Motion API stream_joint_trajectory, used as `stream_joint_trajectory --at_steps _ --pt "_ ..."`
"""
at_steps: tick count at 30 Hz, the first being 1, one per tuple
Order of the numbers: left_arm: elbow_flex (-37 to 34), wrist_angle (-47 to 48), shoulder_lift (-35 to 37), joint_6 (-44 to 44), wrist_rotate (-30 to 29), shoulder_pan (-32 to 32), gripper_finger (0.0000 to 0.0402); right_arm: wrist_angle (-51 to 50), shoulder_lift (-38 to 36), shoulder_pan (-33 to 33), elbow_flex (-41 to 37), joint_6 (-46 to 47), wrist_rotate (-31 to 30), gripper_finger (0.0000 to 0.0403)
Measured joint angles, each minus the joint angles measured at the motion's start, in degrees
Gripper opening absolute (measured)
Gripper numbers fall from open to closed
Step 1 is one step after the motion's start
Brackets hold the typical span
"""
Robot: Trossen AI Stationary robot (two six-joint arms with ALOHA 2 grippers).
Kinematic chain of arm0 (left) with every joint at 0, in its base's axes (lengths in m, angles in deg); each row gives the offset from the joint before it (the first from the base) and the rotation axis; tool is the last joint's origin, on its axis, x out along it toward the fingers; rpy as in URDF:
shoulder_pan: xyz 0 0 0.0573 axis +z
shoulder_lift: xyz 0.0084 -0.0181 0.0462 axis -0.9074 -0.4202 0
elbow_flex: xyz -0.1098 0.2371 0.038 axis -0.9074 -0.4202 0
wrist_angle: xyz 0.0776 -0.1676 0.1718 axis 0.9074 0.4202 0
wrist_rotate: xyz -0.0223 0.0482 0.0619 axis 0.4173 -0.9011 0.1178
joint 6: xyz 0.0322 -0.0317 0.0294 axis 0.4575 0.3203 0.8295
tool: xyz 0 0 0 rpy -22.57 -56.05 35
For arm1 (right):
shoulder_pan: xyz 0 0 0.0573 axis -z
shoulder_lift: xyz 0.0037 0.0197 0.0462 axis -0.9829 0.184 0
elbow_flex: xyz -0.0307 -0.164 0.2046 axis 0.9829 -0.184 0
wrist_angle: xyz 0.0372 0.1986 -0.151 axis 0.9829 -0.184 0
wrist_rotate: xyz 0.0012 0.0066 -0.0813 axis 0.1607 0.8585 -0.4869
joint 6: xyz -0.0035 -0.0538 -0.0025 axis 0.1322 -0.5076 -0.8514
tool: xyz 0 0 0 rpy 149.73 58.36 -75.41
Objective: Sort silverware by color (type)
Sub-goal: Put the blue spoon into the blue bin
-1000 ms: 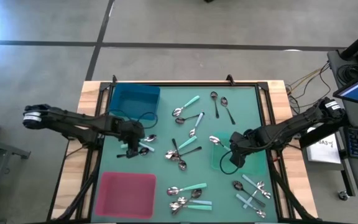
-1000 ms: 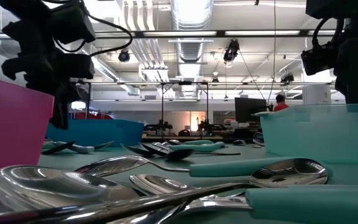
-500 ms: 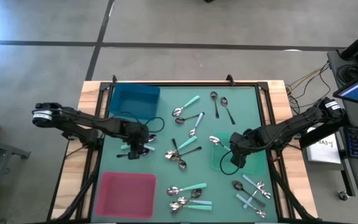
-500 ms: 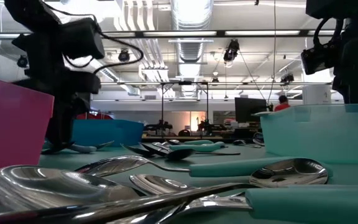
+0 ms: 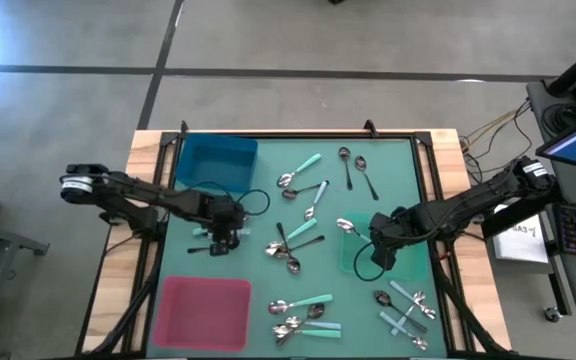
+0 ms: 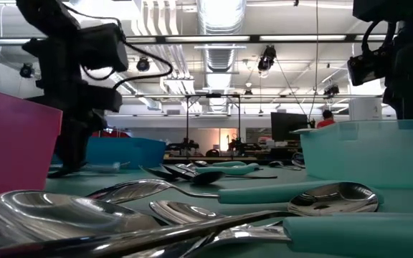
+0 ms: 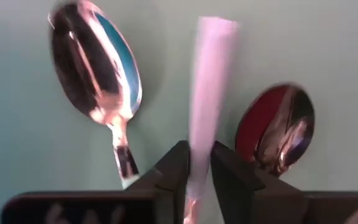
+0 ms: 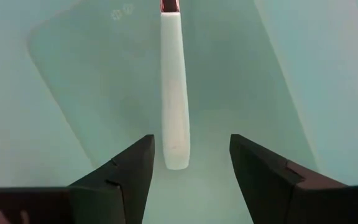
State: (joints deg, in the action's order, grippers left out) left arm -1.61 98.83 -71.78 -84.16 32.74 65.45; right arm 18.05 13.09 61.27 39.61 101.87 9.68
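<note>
From above: left pincer down on spoons between blue tray and pink tray; right pincer over green tray. Left wrist: pinched narrow on a pale spoon handle, grip shallow, could slip or drag neighbours. Right wrist: spread wide, empty, above a mint-handled spoon.

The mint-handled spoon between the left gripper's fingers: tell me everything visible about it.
The spoon shows mainly as a pale mint handle, smooth and plastic-looking, flat and flaring toward its blunt free end. It lies on the green mat, running out from the left gripper, whose fingers close on its sides. Its bowl is hidden. A black-handled spoon and another shiny bowl flank it, apart from it.
</note>
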Motion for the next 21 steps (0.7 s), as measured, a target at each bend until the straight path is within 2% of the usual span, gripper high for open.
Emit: stream_joint_trajectory --at_steps 2,9,11,17,21 --pt "1.77 1.71 0.67 -0.41 -0.02 0.02 0.0019 0.02 -0.02 0.00 0.00 -0.15 -0.52 0.0201" --pt "10.53 10.92 1.08 -1.17 -3.04 -0.04 0.0021 0.02 -0.02 0.00 0.00 -0.27 -1.40 0.0201" --pt "14.15 15.45 1.07 0.75 -6.31 0.12 0.0021 0.03 -0.02 0.00 0.00 -0.27 -1.43 0.0201" --pt "23.77 23.43 1.25 8.11 -21.91 3.82 0.0026 0.07 -0.02 0.00 0.00 -0.30 -2.79 0.0201" --pt "24.34 23.41 1.52 10.28 -23.92 11.92 0.0027 0.10 -0.02 0.00 0.00 -0.29 -3.04 0.0201"
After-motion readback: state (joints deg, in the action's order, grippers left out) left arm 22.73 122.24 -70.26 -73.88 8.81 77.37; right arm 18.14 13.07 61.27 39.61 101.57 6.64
